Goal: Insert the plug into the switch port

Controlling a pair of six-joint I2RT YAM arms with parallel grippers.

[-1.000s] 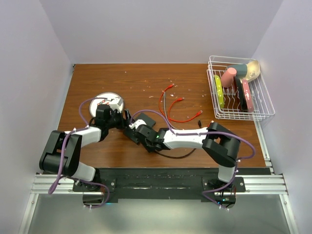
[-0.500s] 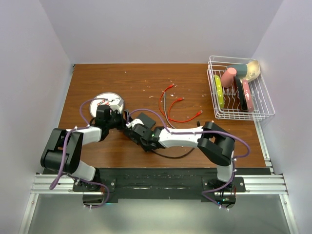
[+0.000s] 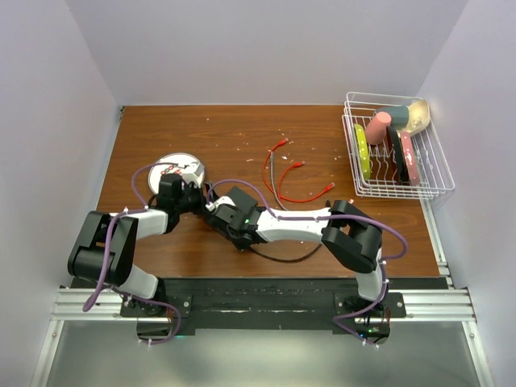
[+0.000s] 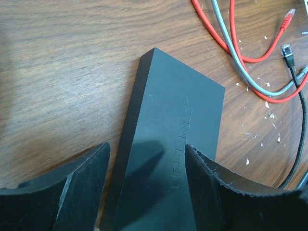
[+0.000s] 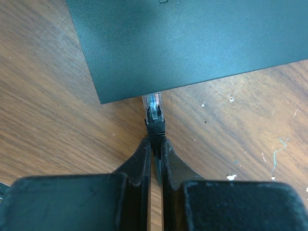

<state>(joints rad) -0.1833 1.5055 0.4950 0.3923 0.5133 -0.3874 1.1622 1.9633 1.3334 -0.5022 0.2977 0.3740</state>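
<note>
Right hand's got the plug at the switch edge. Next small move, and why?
Probably push the right hand straight ahead a little: it is shut on the plug, whose clear tip meets the switch edge, lined up. The left hand straddles the switch, open.

left tool [image 4: 147, 147] — jaws apart; arm bent rightward | right tool [image 5: 155, 144] — jaws pinched tight; arm stretched leftward

The wooden table [image 3: 242, 129] bears the switch [image 4: 168, 144], loose cables [image 4: 219, 33], a plate [image 3: 173, 162], a wire rack [image 3: 395, 190].
</note>
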